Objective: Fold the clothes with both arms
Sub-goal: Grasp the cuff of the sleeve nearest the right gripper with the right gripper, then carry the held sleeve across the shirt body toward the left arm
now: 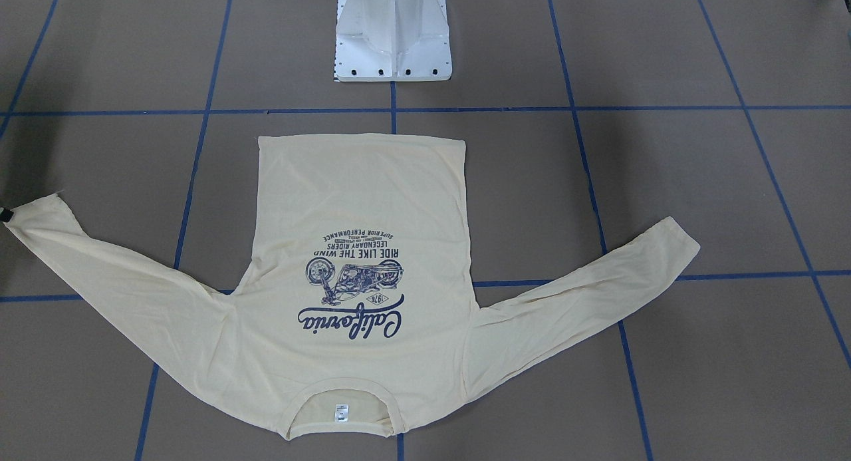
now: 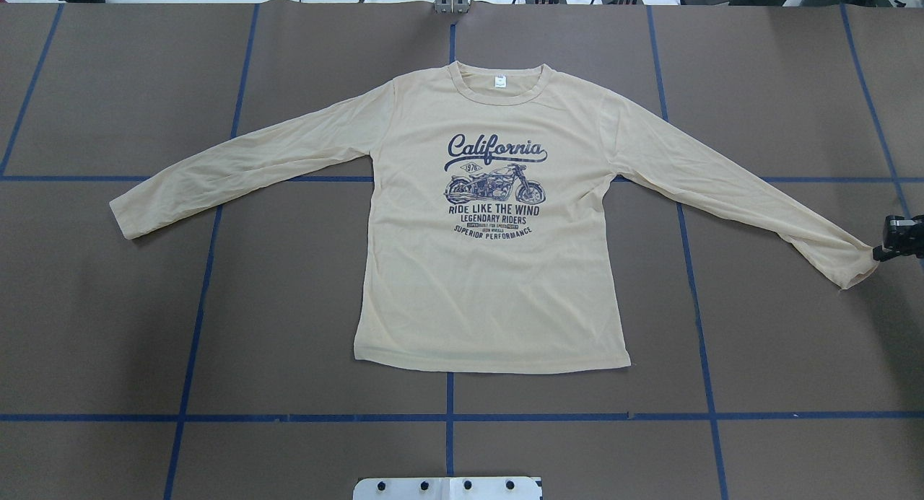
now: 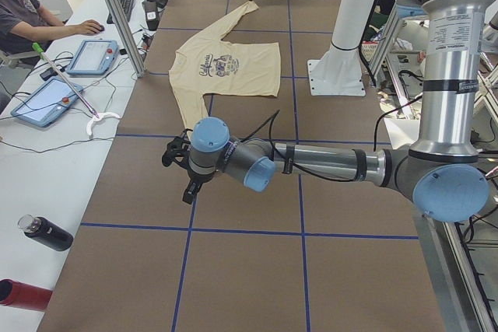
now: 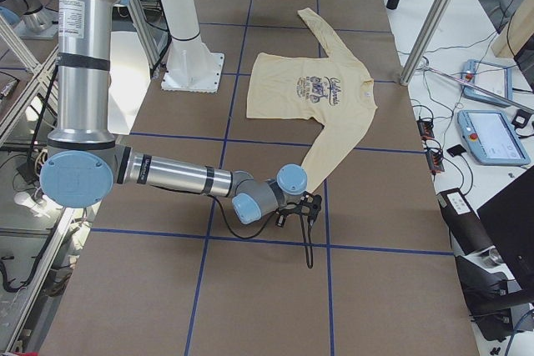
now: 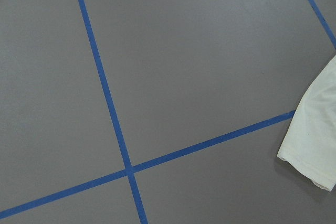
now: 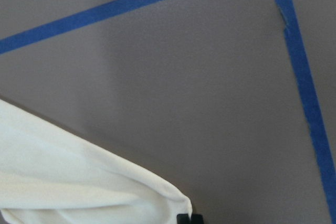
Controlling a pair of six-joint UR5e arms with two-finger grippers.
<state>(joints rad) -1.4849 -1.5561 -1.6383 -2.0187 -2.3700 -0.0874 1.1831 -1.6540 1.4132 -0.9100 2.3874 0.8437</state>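
The cream-yellow T-shirt (image 2: 491, 269) lies flat and print-up on the brown table, sleeves spread wide, its neck on the far side from the robot's base. My right gripper (image 2: 899, 237) is at the end of the shirt's sleeve on my right. In the right wrist view its fingertips (image 6: 189, 217) sit close together at the pointed cuff (image 6: 105, 182), which looks pinched. My left gripper (image 3: 177, 172) hovers over bare table short of the other cuff (image 5: 315, 140). It shows only in the exterior left view, and is open.
The white pedestal base (image 1: 392, 42) stands behind the shirt's hem. Blue tape lines (image 2: 449, 417) grid the table. A person (image 3: 31, 13) sits at a side bench with tablets (image 3: 47, 99) and bottles (image 3: 47, 232) beyond the table edge.
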